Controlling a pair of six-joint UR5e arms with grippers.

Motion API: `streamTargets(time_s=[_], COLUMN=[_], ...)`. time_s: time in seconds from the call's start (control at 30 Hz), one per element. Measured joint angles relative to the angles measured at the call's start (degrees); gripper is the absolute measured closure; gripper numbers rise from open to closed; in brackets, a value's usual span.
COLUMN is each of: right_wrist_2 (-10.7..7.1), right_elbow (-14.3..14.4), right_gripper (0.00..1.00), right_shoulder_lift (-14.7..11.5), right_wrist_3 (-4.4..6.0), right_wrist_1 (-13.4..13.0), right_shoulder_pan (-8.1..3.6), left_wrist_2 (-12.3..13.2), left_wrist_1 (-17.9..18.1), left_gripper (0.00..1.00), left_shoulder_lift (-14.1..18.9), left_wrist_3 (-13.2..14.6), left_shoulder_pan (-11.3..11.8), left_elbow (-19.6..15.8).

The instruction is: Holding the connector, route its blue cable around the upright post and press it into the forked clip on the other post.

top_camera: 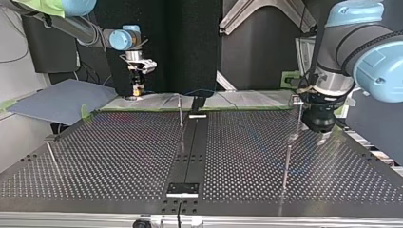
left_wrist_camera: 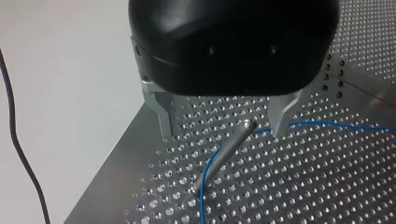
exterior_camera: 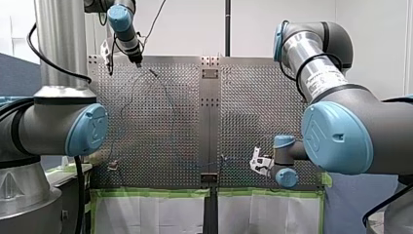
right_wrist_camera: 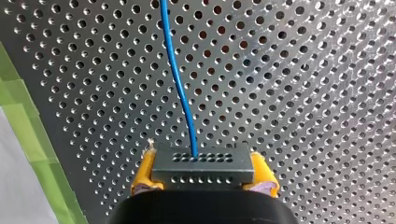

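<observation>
My right gripper (right_wrist_camera: pixel 204 174) is shut, its yellow pads (right_wrist_camera: pixel 144 171) clamped on the sides of a grey connector (right_wrist_camera: pixel 201 158). A blue cable (right_wrist_camera: pixel 180 88) leaves the connector's face and runs ahead over the perforated table (right_wrist_camera: pixel 303 93). In the front view this gripper (exterior_camera: pixel 258 164) hovers near the table's close edge. My left gripper (left_wrist_camera: pixel 222 133) is open, with an upright metal post (left_wrist_camera: pixel 224 151) standing between and below its metal fingers (left_wrist_camera: pixel 163 116). The blue cable (left_wrist_camera: pixel 208 168) passes the post's base and trails off beside it. In the top view my left gripper (top_camera: pixel 319 126) hangs above a thin post (top_camera: pixel 286 164).
More thin posts stand on the table: one by the centre strip (top_camera: pixel 180 114), one at the top view's left (top_camera: pixel 51 154), one with a small head beside my left arm (top_camera: pixel 297 102). A dark centre strip (exterior_camera: pixel 210 122) divides the plate. Green tape (right_wrist_camera: pixel 28 121) marks the edge.
</observation>
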Motion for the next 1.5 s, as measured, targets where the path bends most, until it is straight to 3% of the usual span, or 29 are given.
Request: streamTargets(time_s=[0.57, 0.8, 1.07, 1.5], right_wrist_2=[0.0, 0.0, 0.0, 0.0], right_elbow=[0.0, 0.0, 0.0, 0.0], right_gripper=[1.0, 1.0, 1.0, 1.0], right_shoulder_lift=[0.0, 0.0, 0.0, 0.0], right_wrist_3=[0.02, 0.07, 0.08, 0.08], right_wrist_1=[0.0, -0.1, -0.1, -0.1], right_shoulder_pan=[0.21, 0.31, 0.46, 0.53], left_wrist_2=[-0.5, -2.1, -1.9, -2.1], left_wrist_1=[0.7, 2.9, 6.6, 13.8], left_gripper=[0.0, 0.0, 0.0, 0.0], left_shoulder_lift=[0.0, 0.1, 1.9, 3.7], left_wrist_3=[1.0, 3.8, 7.6, 14.8], left_shoulder_pan=[-0.2, -0.6, -2.2, -5.5], left_elbow=[0.0, -0.1, -1.2, -8.1])
